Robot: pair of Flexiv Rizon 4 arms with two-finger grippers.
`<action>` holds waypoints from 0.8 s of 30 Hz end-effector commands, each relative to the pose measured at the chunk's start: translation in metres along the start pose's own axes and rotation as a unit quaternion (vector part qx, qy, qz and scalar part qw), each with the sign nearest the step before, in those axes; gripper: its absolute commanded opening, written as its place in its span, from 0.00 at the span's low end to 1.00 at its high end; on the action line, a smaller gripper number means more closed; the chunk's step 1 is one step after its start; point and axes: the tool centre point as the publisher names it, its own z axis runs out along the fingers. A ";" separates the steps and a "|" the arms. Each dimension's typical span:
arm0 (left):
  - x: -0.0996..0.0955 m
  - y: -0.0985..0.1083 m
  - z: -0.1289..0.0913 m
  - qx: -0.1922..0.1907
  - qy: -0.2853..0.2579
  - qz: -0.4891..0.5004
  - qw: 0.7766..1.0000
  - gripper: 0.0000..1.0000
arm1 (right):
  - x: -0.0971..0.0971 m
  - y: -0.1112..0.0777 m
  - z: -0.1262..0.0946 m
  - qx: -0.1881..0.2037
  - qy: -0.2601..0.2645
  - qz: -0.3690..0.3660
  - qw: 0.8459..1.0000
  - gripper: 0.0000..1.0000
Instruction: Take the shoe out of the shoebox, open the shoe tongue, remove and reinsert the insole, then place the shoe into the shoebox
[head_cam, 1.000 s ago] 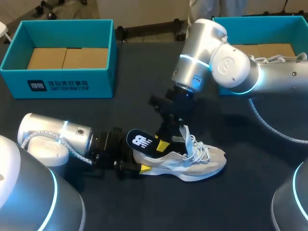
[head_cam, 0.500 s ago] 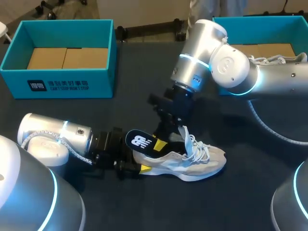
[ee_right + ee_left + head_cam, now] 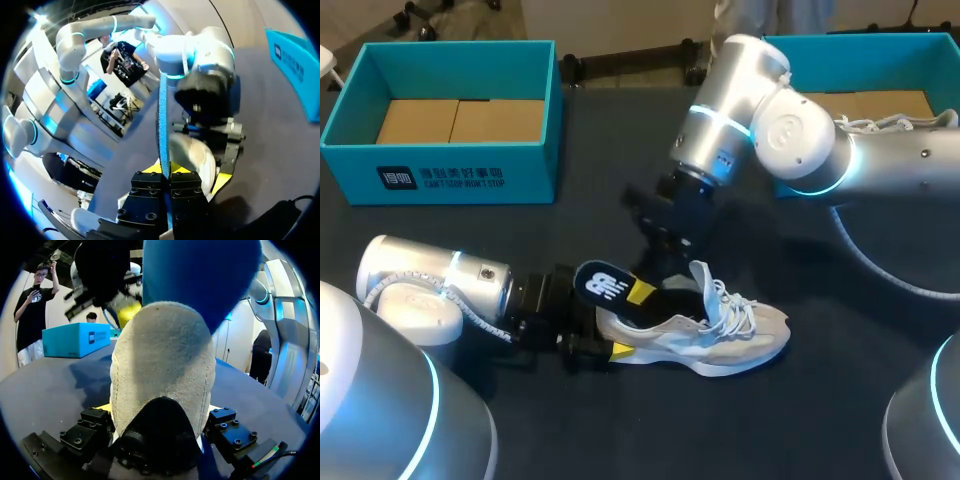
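A grey and white shoe [image 3: 720,335] stands on its sole on the dark table, toe to the right. My left gripper [image 3: 605,347] comes in from the left and has the shoe's heel [image 3: 162,365] between its wide-set fingers, touching both. The dark blue insole [image 3: 603,284] sticks out of the shoe's opening above the heel. My right gripper [image 3: 644,291] reaches down from above and is shut on the insole's edge [image 3: 163,125]; its fingers [image 3: 150,187] are pressed together on it. The tongue [image 3: 705,290] stands upright with the laces loose.
A teal shoebox [image 3: 440,180] with a cardboard floor stands at the back left. A second teal box [image 3: 840,45] at the back right holds another shoe [image 3: 890,122], partly behind my right arm. Bare table lies in front of the shoe.
My right gripper has closed on the insole and drawn it a little up and to the left, out of the shoe. The left gripper and the shoe have stayed put.
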 end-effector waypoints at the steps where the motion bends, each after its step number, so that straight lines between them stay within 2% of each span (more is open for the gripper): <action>1: 0.000 0.001 0.000 -0.001 -0.002 0.000 1.000 0.00 | 0.013 0.010 -0.013 -0.011 -0.016 -0.007 1.000 0.00; 2: 0.000 0.001 0.000 -0.001 -0.002 0.000 1.000 0.00 | 0.014 0.011 -0.014 -0.011 -0.018 -0.004 1.000 0.00; 4: 0.000 0.001 0.000 -0.001 -0.002 0.000 1.000 0.00 | 0.019 0.026 -0.022 -0.015 -0.038 0.005 0.999 0.00; 18: 0.000 0.001 0.000 -0.001 -0.002 0.000 1.000 0.00 | 0.019 0.026 -0.022 -0.015 -0.038 0.005 0.999 0.00; 20: 0.000 0.001 0.000 -0.001 -0.002 0.000 1.000 0.00 | 0.015 0.040 -0.023 -0.044 -0.051 0.002 0.998 0.00; 24: 0.000 0.001 0.000 -0.001 -0.002 0.000 1.000 0.00 | 0.010 0.069 -0.039 -0.088 -0.080 -0.007 0.993 0.00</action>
